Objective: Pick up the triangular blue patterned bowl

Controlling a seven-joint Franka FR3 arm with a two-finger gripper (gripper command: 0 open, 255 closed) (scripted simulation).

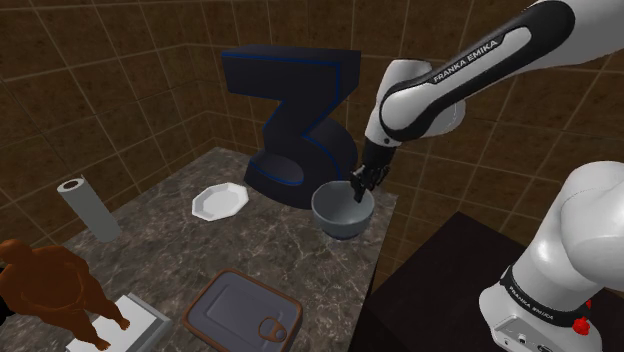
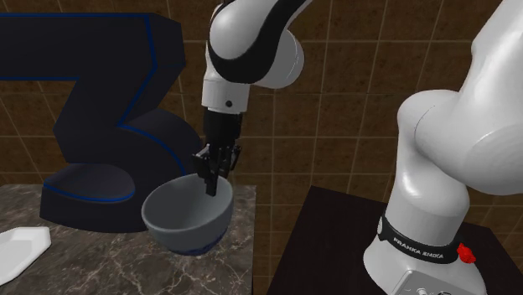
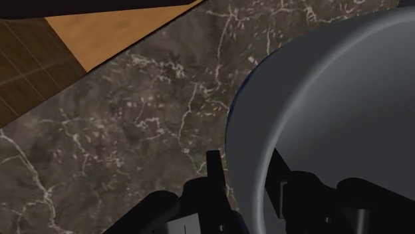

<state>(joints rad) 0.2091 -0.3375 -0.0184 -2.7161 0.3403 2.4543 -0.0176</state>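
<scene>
Brown tiled walls [image 1: 120, 90] are closing in the corner around a dark marble counter [image 1: 280, 255] veined in white. At the back of the counter a big dark sculpture [image 1: 290, 110] edged in blue is rising; its top is running out of the second exterior view. The white arm [image 1: 450, 75] is reaching over from the black stand [image 1: 430, 290].

A brown figure [image 1: 55, 290] is standing at the shoulder view's lower left on a white slab [image 1: 135, 318], both cut by the frame. A dark rectangular tray [image 1: 243, 312] with a brown rim is lying beside them, its near end cut off too.

The bowl [image 1: 340, 215], grey inside with a blue line under its rim, is sitting just in front of the sculpture and close to the counter edge nearest the stand. Whether its base is touching the marble is hard to make out.

A white angular plate [image 1: 220, 202] is lying apart from the bowl towards the shoulder view's left, with bare marble between them. A grey roll [image 1: 88, 208] is standing upright near the counter's far left edge.

The gripper [image 1: 360, 185] is pointing down at the bowl's rim on the stand side. In the wrist view one black finger is outside the wall and one inside, pinching it.
</scene>
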